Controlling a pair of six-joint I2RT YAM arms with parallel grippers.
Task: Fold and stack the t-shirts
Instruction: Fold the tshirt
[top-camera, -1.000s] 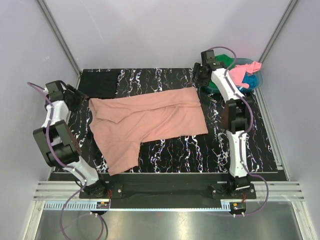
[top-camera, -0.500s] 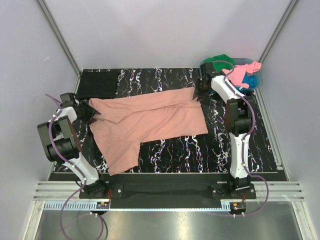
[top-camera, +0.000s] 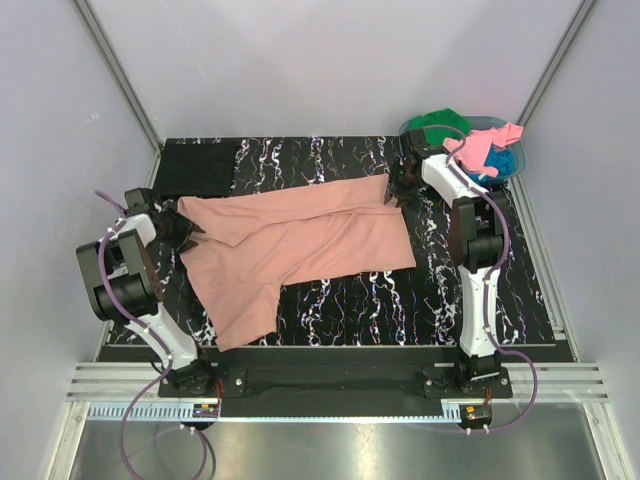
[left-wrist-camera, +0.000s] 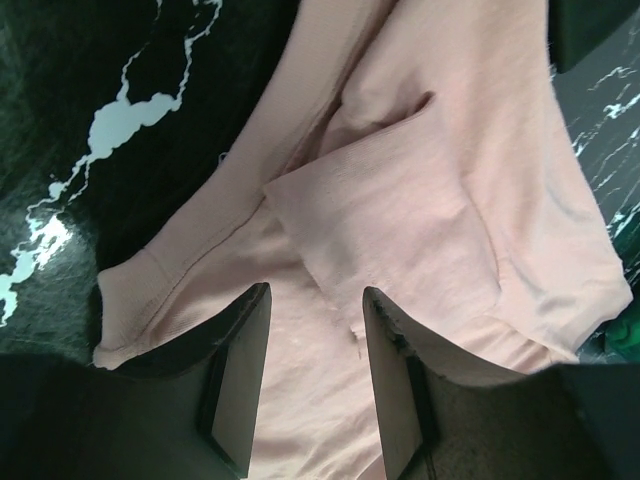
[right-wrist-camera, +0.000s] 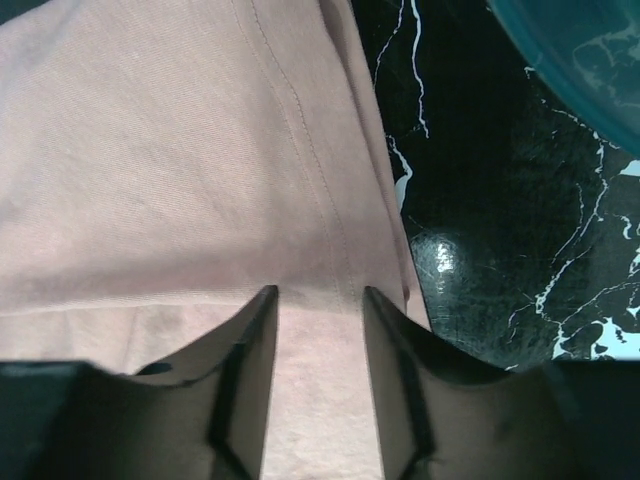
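Observation:
The large salmon-pink t-shirt (top-camera: 300, 235) lies spread and partly folded across the middle of the black marbled table. My left gripper (top-camera: 185, 225) is down on its left edge. In the left wrist view its fingers (left-wrist-camera: 315, 300) stand apart over a rumpled sleeve fold (left-wrist-camera: 450, 180). My right gripper (top-camera: 397, 192) is at the shirt's far right corner. Its fingers (right-wrist-camera: 319, 295) straddle the hemmed edge (right-wrist-camera: 150, 150), with a gap between them. A folded black t-shirt (top-camera: 197, 167) rests at the far left corner.
A teal basket (top-camera: 507, 127) at the far right holds a green (top-camera: 440, 120), a bright pink (top-camera: 485, 145) and a blue (top-camera: 503, 162) t-shirt. Its rim (right-wrist-camera: 580, 60) is close to the right gripper. Grey walls enclose the table.
Both grippers came down onto the salmon shirt, the left moving right to its left edge, the right coming from the basket to the far right corner. Both sets of jaws narrowed.

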